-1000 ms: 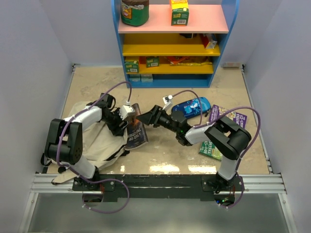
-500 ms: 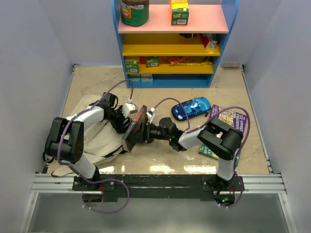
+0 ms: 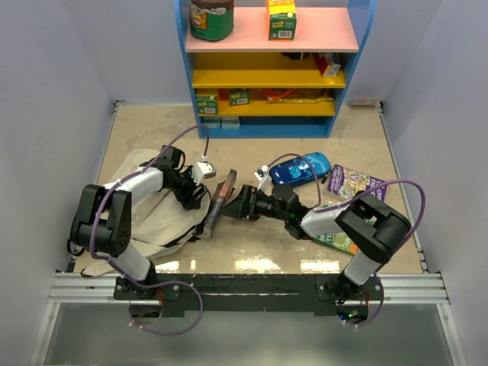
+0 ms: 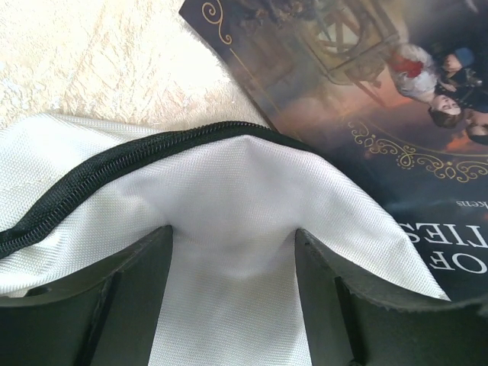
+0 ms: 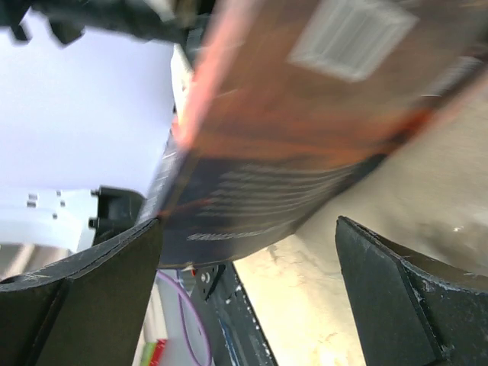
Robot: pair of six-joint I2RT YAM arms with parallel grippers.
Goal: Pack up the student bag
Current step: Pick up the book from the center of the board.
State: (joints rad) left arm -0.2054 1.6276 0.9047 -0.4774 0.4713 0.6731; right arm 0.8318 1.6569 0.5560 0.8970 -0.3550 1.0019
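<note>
The large beige canvas student bag (image 3: 145, 221) is lying on the left side of the marbled beige table (image 3: 152, 137). The left gripper (image 3: 197, 192) is open around the cloth at its black zipper edge. A dark paperback book (image 3: 216, 203) is standing tilted on its edge beside the bag. The right gripper (image 3: 235, 204) is facing the book with its fingers spread wide apart.

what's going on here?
The left gripper is open around the bag at its zipper edge. The right gripper, open, sits right at a book tipped on edge beside the bag's opening; it is not inside yet. A pencil case and other books lie to the right.
</note>
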